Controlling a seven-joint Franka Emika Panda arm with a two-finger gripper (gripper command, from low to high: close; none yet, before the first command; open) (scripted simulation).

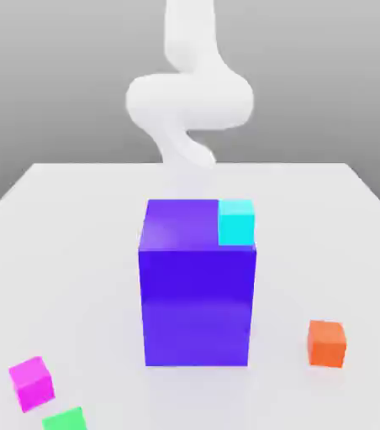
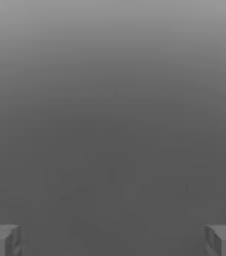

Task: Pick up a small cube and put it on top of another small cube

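Gripper [image 2: 113, 241] spread wide, magenta cube [image 1: 32, 384] on the table [image 1: 76, 252].
The magenta cube sits at the exterior view's left, near the green cube [image 1: 65, 420]; a cyan cube [image 1: 236, 222] rests atop the blue-violet block [image 1: 197, 302].

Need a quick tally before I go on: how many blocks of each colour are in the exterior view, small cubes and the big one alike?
Magenta-pink cube: 1
Green cube: 1
Orange cube: 1
Cyan cube: 1
Large blue-violet block: 1
Total: 5
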